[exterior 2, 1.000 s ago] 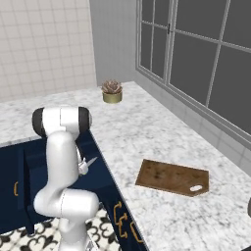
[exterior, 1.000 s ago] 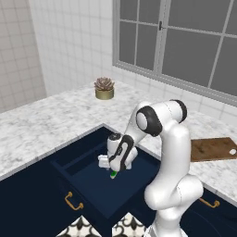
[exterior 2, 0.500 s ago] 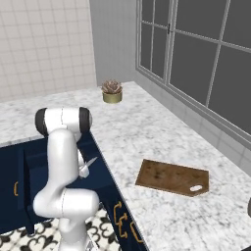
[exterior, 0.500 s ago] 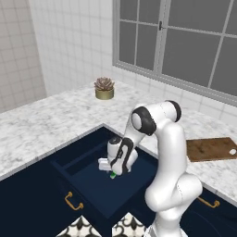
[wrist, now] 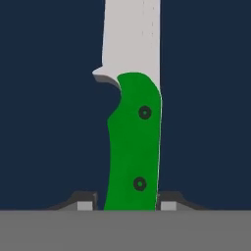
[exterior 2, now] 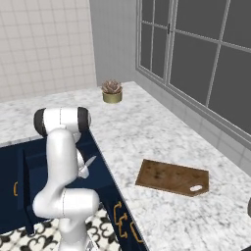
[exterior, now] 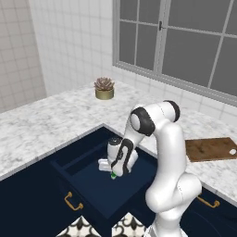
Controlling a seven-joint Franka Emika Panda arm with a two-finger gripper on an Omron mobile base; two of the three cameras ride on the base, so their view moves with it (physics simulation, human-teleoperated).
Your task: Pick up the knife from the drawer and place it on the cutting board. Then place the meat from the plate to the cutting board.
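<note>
The knife (wrist: 132, 147) lies flat on the navy floor of the open drawer (exterior: 78, 171), green handle toward me and pale blade pointing away. My gripper (wrist: 127, 205) is down inside the drawer, its two fingertips pressed against either side of the handle. In the left base view the gripper (exterior: 113, 173) sits low in the drawer with a speck of the green knife (exterior: 112, 176) at its tip. The dark-brown cutting board (exterior: 210, 149) (exterior 2: 171, 176) lies bare on the marble counter to the right. The meat and the plate are out of view.
A potted plant (exterior: 104, 88) (exterior 2: 112, 90) stands at the back of the marble counter (exterior 2: 147, 132) near the window. The drawer's walls (exterior 2: 34, 166) surround the hand. A brass handle (exterior: 70, 201) sits on the drawer front, and more brass handles (exterior 2: 120, 215) on the cabinet doors.
The hand has sunk lower into the drawer over the knife, and the jaws have gone from wide open to closed on the green handle.
</note>
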